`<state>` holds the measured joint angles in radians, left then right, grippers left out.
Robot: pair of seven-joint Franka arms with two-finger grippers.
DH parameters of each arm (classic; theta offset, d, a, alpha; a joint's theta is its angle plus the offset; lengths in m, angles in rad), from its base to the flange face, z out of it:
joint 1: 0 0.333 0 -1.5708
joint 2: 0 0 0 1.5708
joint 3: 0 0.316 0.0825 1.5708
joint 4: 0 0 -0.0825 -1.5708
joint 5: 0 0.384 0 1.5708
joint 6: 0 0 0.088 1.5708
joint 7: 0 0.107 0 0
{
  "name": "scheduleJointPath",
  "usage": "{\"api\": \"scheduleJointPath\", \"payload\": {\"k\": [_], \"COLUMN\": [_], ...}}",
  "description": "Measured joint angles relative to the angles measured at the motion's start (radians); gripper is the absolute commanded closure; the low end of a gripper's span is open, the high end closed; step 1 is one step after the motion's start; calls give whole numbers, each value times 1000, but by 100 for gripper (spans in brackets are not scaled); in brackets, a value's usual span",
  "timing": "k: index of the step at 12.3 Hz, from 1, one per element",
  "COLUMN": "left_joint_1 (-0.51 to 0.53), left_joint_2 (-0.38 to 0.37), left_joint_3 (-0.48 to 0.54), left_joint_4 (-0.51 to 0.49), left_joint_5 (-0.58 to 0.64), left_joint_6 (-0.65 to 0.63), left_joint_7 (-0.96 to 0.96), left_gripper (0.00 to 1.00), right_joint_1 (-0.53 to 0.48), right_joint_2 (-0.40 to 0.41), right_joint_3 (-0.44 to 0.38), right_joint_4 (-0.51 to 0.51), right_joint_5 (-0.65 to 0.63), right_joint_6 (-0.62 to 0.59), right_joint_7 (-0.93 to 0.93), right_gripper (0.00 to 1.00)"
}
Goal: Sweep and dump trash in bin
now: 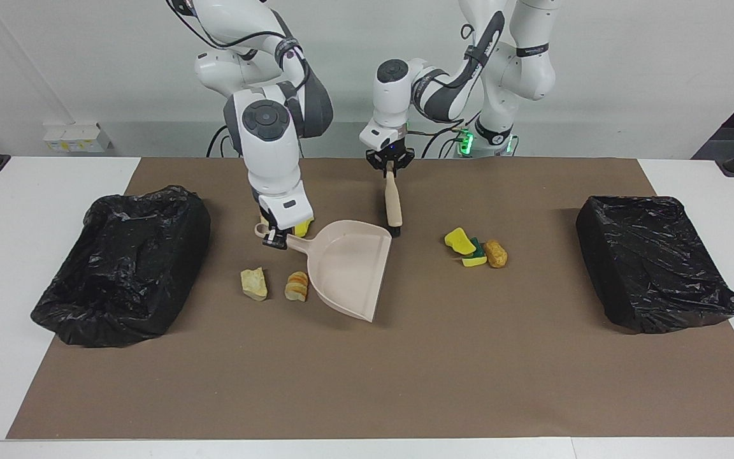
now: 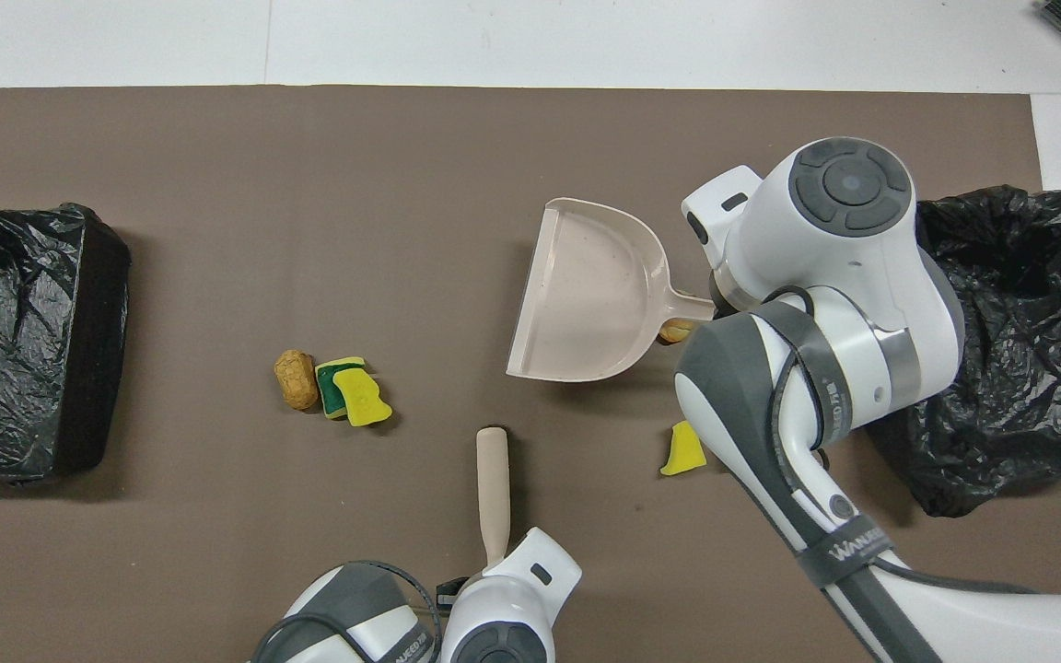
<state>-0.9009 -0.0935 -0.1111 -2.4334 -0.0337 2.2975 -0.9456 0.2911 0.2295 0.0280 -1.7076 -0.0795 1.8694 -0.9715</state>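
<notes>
Both tools are in hand, so this looks like the pick-up step ending and the sweep about to open. The left gripper (image 1: 390, 167) has its jaws clamped on the handle end of the brush (image 1: 394, 203), close to the robots. The right gripper (image 1: 276, 238) has its jaws clamped on the dustpan handle, with the dustpan (image 1: 348, 268) held up above the table and its open mouth facing the left arm's end.

The trash lies in two groups. Two bread-like chunks (image 1: 254, 283) sit beside the dustpan's closed edge, toward the right arm's end. Yellow sponge pieces and a tan chunk (image 1: 475, 248) cluster toward the left arm's end, well apart from the pan.

Next, I'd judge, the brush must swing over to that cluster and push it to the pan's mouth, or the pan must move closer.

Hard to read: the right arm hides scraps under its wrist, only a yellow scrap (image 2: 683, 449) and a bread-like chunk peek out overhead. Neither black-lined bin (image 1: 654, 261) holds anything I can make out.
</notes>
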Motion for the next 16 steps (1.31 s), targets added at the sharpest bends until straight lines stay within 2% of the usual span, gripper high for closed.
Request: {"api": "scheduleJointPath", "payload": {"k": [2, 4, 6, 8, 11, 13, 16], "left_joint_1": [3, 19, 81, 173, 328, 435, 621], "left_joint_2": [-5, -30, -68, -125, -188, -185, -156], "left_joint_3": [7, 20, 25, 30, 39, 42, 43], "left_joint_4": [8, 55, 120, 162, 166, 167, 179], "left_joint_5": [0, 0, 0, 1, 26, 100, 119], "left_joint_6": [-26, -147, -271, -376, -469, -468, -448], "left_joint_7": [11, 39, 91, 191, 322, 355, 522], "left_gripper": [100, 100, 100, 100, 100, 100, 100], "right_joint_1": [3, 9, 14, 45, 146, 184, 242], "right_joint_2": [0, -10, -36, -67, -78, -75, -47], "right_joint_3": [0, 4, 4, 5, 7, 7, 7], "right_joint_4": [-2, -34, -110, -194, -240, -252, -261], "right_joint_5": [0, 0, 0, -16, -75, -80, -99], "right_joint_6": [0, 0, 24, 86, 116, 129, 157], "right_joint_7": [-16, -30, -89, -118, -111, -90, 21], "right_gripper": [100, 100, 100, 100, 100, 100, 100]}}
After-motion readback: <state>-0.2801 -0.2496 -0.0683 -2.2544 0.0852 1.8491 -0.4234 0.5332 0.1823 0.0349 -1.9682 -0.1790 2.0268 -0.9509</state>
